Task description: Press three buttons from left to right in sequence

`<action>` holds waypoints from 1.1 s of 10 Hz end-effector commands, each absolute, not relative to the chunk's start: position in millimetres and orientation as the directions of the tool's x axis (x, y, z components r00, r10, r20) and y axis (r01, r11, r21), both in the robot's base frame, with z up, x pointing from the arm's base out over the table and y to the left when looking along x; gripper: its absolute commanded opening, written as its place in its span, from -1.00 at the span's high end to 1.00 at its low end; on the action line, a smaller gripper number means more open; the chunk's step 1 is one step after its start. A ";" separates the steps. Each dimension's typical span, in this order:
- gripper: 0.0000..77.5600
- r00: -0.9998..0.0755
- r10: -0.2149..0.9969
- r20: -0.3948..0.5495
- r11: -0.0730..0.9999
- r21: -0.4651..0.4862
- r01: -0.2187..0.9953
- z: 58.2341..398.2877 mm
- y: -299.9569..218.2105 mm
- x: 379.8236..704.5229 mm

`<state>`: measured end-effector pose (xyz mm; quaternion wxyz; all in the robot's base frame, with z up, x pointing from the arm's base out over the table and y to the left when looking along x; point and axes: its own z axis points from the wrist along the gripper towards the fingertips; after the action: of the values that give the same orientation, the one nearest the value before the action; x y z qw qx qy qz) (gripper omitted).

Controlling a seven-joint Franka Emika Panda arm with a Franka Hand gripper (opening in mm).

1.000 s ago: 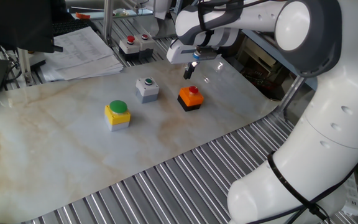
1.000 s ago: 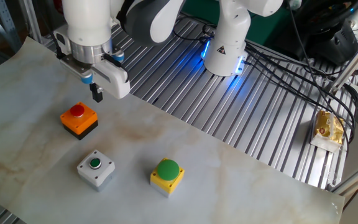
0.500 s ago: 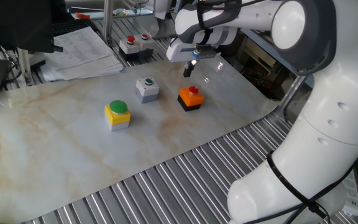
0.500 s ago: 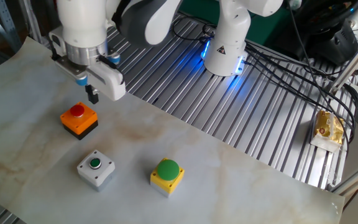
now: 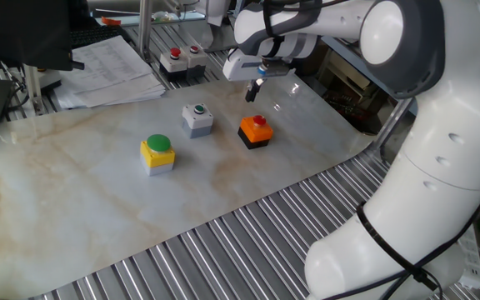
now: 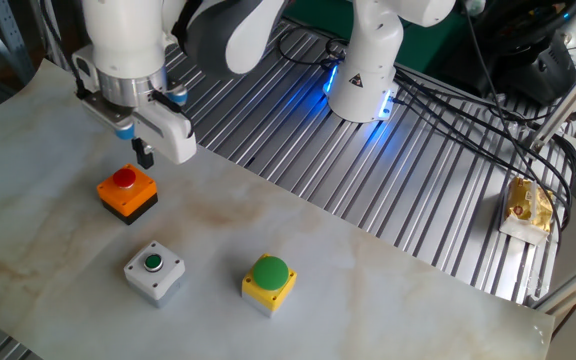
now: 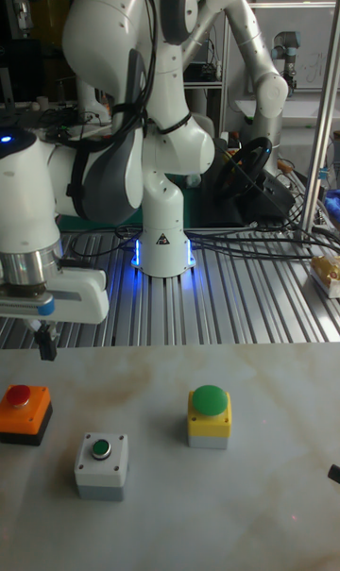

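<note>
The three buttons sit in a row on the marble-patterned table: the yellow box with the big green cap, the grey box with the small green cap beside it, and the orange-black box with the red cap at the other end. My gripper hangs in the air above and just behind the orange-black box, touching nothing. My fingers are pressed together. Behind me, two light grey boxes with red buttons sit near a stack of papers.
</note>
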<state>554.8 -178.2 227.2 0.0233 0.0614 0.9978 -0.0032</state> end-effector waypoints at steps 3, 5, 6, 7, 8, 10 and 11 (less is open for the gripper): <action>1.00 -0.993 0.113 -0.044 0.994 0.009 0.113 225.6 -204.0 581.3; 1.00 -0.993 0.105 -0.052 0.994 0.008 0.105 219.1 -210.9 581.6; 1.00 -0.994 0.097 -0.058 0.995 0.007 0.097 214.9 -215.8 581.5; 1.00 -0.994 0.094 -0.060 0.996 0.007 0.094 213.2 -218.2 581.6; 1.00 -0.994 0.096 -0.060 0.995 0.004 0.096 210.9 -221.0 581.5; 1.00 -0.993 0.099 -0.059 0.995 0.001 0.099 209.8 -223.9 581.3; 1.00 -0.994 0.097 -0.059 0.995 0.000 0.097 208.8 -228.2 580.9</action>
<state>580.1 -217.2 210.5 0.0258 0.0485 0.9985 0.0027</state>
